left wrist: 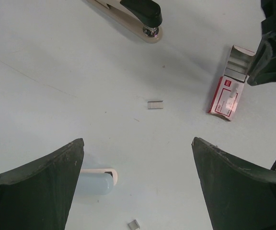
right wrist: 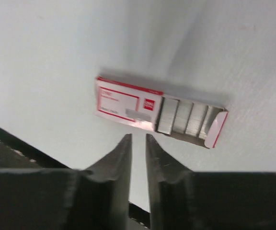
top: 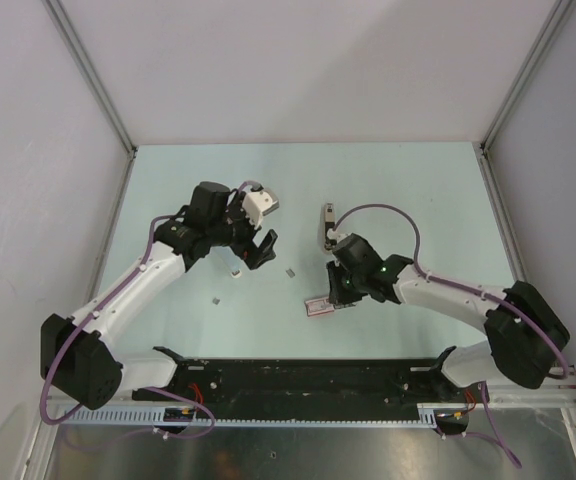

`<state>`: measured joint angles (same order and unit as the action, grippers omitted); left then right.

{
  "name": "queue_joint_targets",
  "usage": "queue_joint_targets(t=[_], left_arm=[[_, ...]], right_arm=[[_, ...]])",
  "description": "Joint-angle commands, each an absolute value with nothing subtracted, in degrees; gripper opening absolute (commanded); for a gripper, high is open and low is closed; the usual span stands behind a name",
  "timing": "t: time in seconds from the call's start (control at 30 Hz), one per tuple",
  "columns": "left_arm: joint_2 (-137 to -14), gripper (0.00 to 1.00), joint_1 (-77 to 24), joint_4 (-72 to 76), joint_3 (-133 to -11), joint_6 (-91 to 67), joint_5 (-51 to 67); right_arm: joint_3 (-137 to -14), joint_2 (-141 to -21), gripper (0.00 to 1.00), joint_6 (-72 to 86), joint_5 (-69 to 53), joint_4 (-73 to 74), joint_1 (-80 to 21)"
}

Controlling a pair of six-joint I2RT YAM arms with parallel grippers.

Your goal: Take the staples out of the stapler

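Observation:
The stapler (top: 327,226) lies on the table between the arms, slim, black and silver; the left wrist view shows its end (left wrist: 139,18) at the top. Loose staples lie apart from it: a short strip (left wrist: 155,104), a small bit (left wrist: 133,224), and bits in the top view (top: 290,271) (top: 215,299). Another short grey strip (right wrist: 137,114) rests on the box's label. My left gripper (top: 258,250) (left wrist: 138,140) hangs wide open over bare table, holding nothing. My right gripper (top: 336,298) (right wrist: 138,136) hovers just short of the box, its jaws a narrow gap apart with nothing between them.
A flat red-and-white staple box (top: 318,307) (right wrist: 128,103) (left wrist: 228,96) lies open, with rows of staple strips (right wrist: 186,117) in its tray. A small white and pale-blue piece (left wrist: 97,179) lies by my left gripper's left finger. Grey walls enclose the table.

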<state>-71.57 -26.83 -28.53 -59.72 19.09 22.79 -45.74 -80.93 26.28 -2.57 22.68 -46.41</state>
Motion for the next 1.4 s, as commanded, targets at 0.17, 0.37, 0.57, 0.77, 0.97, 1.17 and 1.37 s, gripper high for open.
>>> queue_joint_targets(t=[0.17,0.37,0.57,0.77,0.97,1.17,1.37], left_arm=[[-81.98,0.99,-28.62,-29.32,-60.82,34.52,22.72],[-93.79,0.99,-30.59,-29.9,-65.22,52.6,21.19],[-99.14,0.99,-31.51,-30.18,-66.16,68.79,26.61],[-103.65,0.99,-33.43,-30.23,-68.22,74.7,26.29],[-106.82,0.99,-34.85,-30.19,-70.68,74.86,26.45],[-108.91,0.99,-35.72,-30.17,-72.89,71.95,27.19],[-110.41,0.99,-36.2,-30.29,-74.46,69.57,27.3]], right_arm=[[-42.9,-72.01,0.48,31.52,5.33,13.36,-49.3],[-35.84,-65.92,0.48,40.69,17.69,10.93,-53.89],[-31.56,-61.95,0.47,43.06,18.71,7.66,-53.76],[-31.29,-62.94,0.46,42.61,16.89,6.38,-52.82],[-30.24,-62.54,0.45,42.5,14.91,5.21,-51.39],[-28.78,-61.42,0.45,42.6,13.21,4.12,-49.98],[-28.32,-61.32,0.44,42.51,11.8,3.53,-49.01]])
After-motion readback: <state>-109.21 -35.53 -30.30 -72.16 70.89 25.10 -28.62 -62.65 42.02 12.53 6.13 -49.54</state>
